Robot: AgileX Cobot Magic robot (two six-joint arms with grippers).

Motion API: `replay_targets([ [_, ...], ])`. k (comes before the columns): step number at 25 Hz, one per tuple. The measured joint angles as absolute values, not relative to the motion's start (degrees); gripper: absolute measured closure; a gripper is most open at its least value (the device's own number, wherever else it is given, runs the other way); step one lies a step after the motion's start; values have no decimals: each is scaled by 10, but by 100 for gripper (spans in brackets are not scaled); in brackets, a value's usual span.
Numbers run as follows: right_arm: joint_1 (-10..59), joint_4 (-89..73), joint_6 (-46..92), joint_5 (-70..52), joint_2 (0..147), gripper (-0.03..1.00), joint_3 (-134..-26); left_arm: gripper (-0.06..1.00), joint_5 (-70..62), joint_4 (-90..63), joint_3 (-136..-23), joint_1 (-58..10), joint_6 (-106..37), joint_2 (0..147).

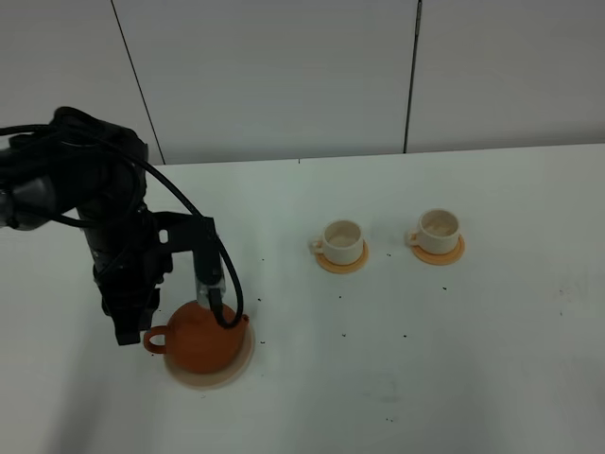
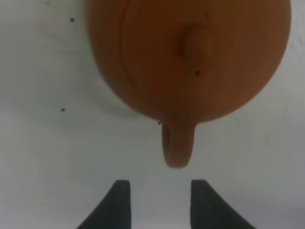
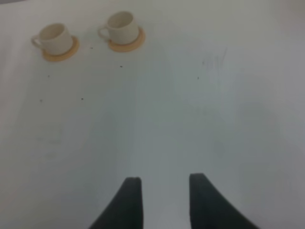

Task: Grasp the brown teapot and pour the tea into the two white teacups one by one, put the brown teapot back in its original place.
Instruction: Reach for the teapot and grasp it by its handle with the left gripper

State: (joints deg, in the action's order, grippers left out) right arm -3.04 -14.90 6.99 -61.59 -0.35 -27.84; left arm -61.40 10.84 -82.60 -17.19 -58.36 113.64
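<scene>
Left jaws part open, empty. Brown teapot (image 2: 190, 57) sits on its coaster (image 1: 208, 380), loop handle (image 2: 177, 145) just ahead of the jaws' gap, not yet inside. Reads as the grasp step: advance straight, close on handle. Right jaws open, empty.

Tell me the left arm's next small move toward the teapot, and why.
Probably ease the left gripper forward until the brown teapot's handle sits between its fingertips, before closing. The jaws stand open and empty, just short of the handle, and the teapot sits on its coaster.
</scene>
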Motion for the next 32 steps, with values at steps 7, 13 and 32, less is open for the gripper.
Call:
replay_targets([
  [7, -30, -149, 70, -616, -4, 73, -278, 57, -614, 108, -826, -174, -591, 1145],
  [13, -30, -149, 70, -616, -4, 73, -278, 57, -614, 107, -826, -185, -593, 1145],
  [32, -30, -149, 70, -616, -4, 73, -278, 57, -617, 107, -826, -192, -593, 1147],
])
